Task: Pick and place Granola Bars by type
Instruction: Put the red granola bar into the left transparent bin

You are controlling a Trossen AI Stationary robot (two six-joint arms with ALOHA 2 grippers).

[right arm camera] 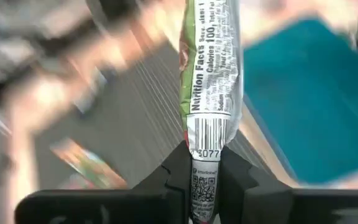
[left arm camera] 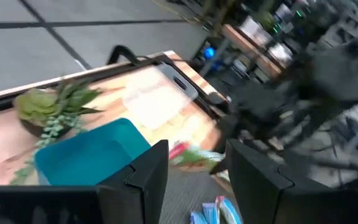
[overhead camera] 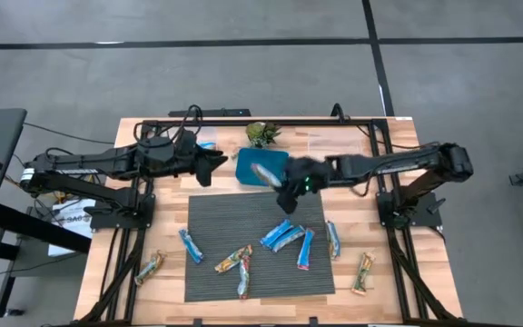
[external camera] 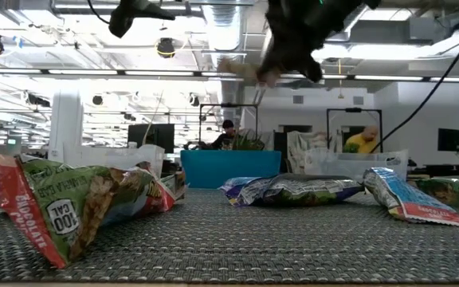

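My right gripper [overhead camera: 286,188] is shut on a green-and-silver wrapped granola bar [overhead camera: 263,172] above the blue square dish [overhead camera: 251,159]; the low view shows the bar [external camera: 241,70] high over the table. My left gripper [overhead camera: 214,164] hangs open in the air just left of the dish, touching nothing. Several blue bars [overhead camera: 289,238] and tan ones [overhead camera: 232,261] lie flat on the grey mat [overhead camera: 216,218]. Two more tan bars [overhead camera: 363,271] [overhead camera: 149,267] rest on the wood beside it. My right gripper pinches the bar by one end [right arm camera: 205,157] between its two fingers [right arm camera: 178,171]. The bar [right arm camera: 207,74] sticks straight out past the fingertips, printed back side showing. It is lifted clear, reaching over the dish [right arm camera: 303,112] toward the table's left.
A small green plant [overhead camera: 261,133] stands at the dish's far side. A clear flat sheet [overhead camera: 332,143] lies on the wood to the dish's right. Black frame rails [overhead camera: 271,122] run along the table's far edge and sides. People sit in the room beyond [external camera: 365,142].
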